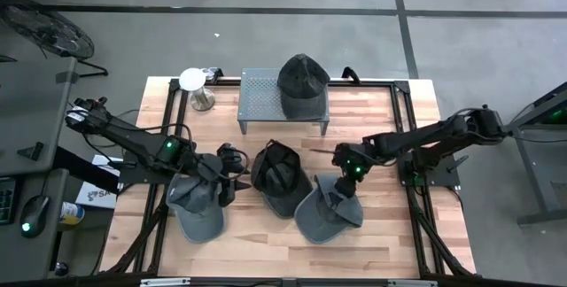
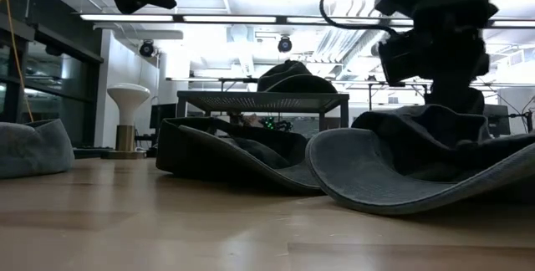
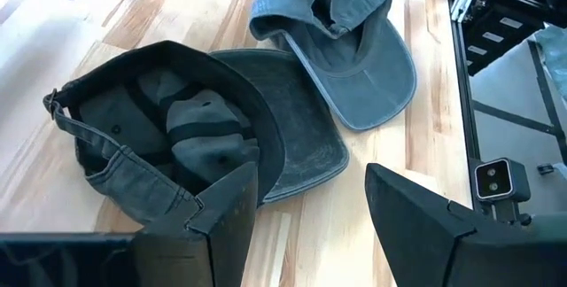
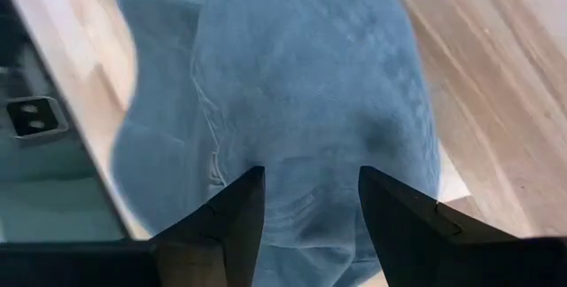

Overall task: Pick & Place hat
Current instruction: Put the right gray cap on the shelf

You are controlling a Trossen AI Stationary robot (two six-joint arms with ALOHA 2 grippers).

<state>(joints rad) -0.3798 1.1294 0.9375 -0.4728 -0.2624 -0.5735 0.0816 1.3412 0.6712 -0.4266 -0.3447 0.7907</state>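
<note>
Hat (image 1: 326, 212), soft grey fabric, curved brim

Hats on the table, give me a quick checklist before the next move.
1. Right gripper over the right hat: ok.
2. Right gripper open astride the fabric: ok.
3. Firm hold on that hat: cannot tell.
4. Left gripper open, empty, beside the middle hat: ok.
5. Metal stand has bare room beside the hat on the stand: ok.
6. Left hat lies apart from the right one: ok.
</note>
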